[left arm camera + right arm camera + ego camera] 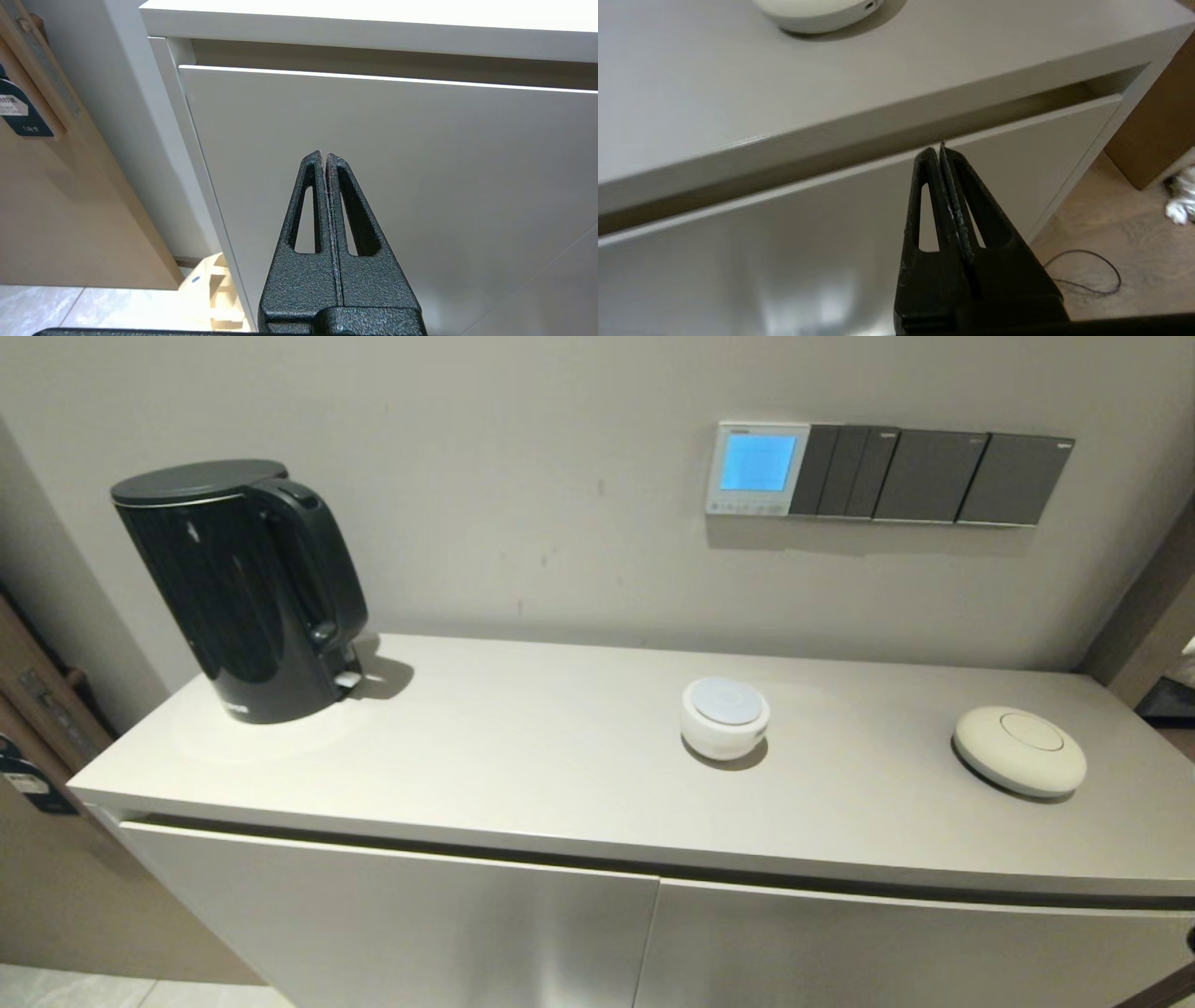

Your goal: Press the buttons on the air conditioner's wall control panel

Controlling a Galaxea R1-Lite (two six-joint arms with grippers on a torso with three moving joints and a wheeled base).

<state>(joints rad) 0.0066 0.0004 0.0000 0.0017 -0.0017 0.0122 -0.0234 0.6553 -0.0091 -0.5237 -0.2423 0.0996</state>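
Observation:
The air conditioner's wall control panel (pixel 756 469) is a small white-framed square with a lit blue screen, on the wall above the cabinet's right half. Its row of tiny pale buttons (pixel 749 508) runs along its lower edge. Neither arm shows in the head view. My left gripper (pixel 325 155) is shut and empty, low in front of the cabinet's left door. My right gripper (pixel 937 151) is shut and empty, just below the cabinet top's front edge near the right end.
Dark grey switch plates (pixel 934 476) adjoin the panel's right side. On the cabinet top (pixel 523 747) stand a black kettle (pixel 238 588) at the left, a small white round device (pixel 725 716) and a flat cream disc (pixel 1019 750), which also shows in the right wrist view (pixel 817 11).

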